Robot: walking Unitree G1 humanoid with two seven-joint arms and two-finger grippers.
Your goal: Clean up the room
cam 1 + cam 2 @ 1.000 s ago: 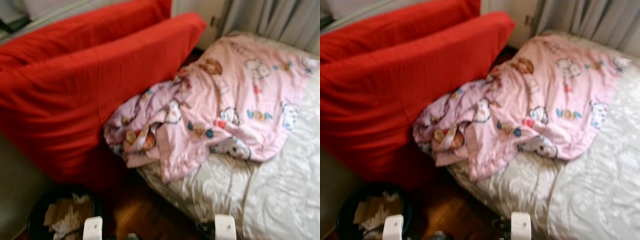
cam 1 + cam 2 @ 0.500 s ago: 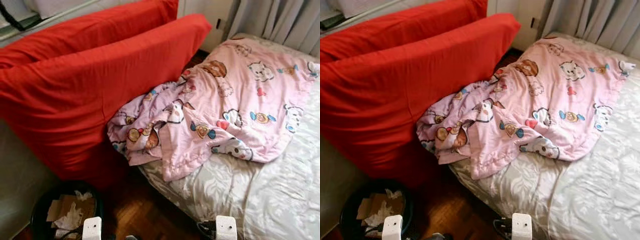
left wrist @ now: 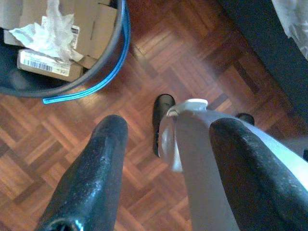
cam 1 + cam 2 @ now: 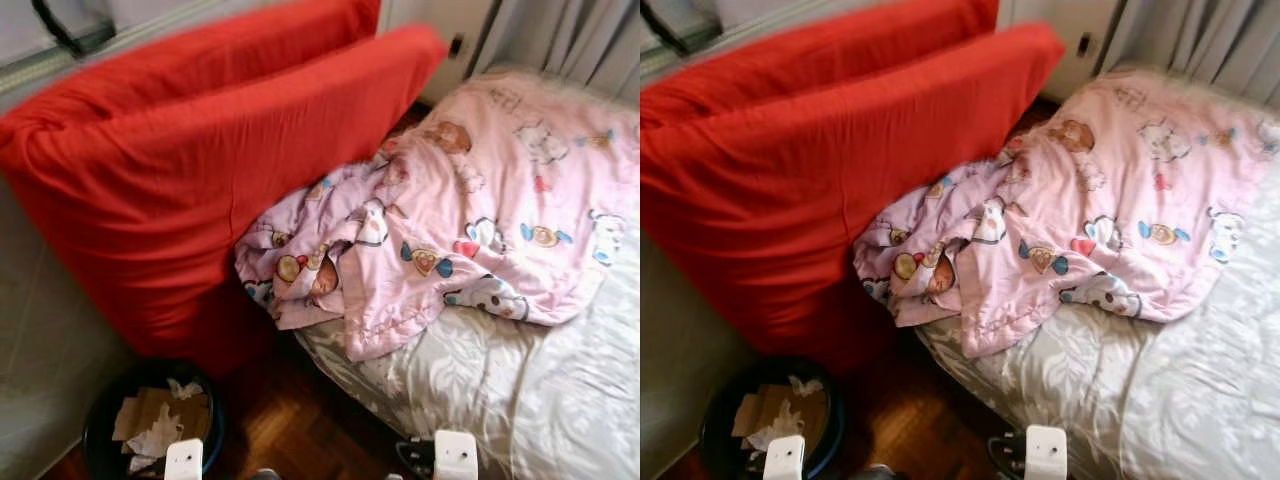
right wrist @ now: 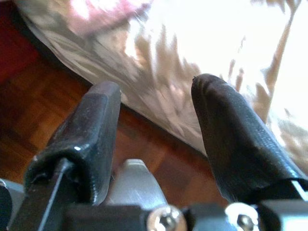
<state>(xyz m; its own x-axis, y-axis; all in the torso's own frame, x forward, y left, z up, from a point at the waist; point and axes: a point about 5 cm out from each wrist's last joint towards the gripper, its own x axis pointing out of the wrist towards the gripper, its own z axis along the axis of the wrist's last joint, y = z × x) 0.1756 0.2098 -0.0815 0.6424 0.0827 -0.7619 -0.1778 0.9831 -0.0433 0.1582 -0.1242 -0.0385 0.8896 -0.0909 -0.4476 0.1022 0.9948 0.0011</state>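
Blanket [image 4: 470, 210] is the obvious mess here: a pink one with cartoon animals, bunched up at the near corner of the bed [image 4: 560, 390] and spilling over the edge against the big red cushions [image 4: 200, 170] that lean on the wall to the left. On the wood floor [image 3: 159, 62] below the cushions sits a dark trash bin [image 4: 100, 445] with cardboard [image 3: 62, 29] and crumpled paper already in it.

Both arms hang low, nothing in either one. The left gripper [image 3: 163, 163] points down at the floor beside the bin, fingers apart, and the right gripper [image 5: 154, 125] hangs by the edge of the bed, also spread open and empty.

Looks to me like the robot is at the sizing-up stage, facing the bed and not yet reaching for anything. My guess for the next move: step closer, lift an arm up to the rumpled corner, pinch a fold of the blanket and pull it flat across the bed. That bunched heap is thick, so a fold at the edge is probably the easier grab.
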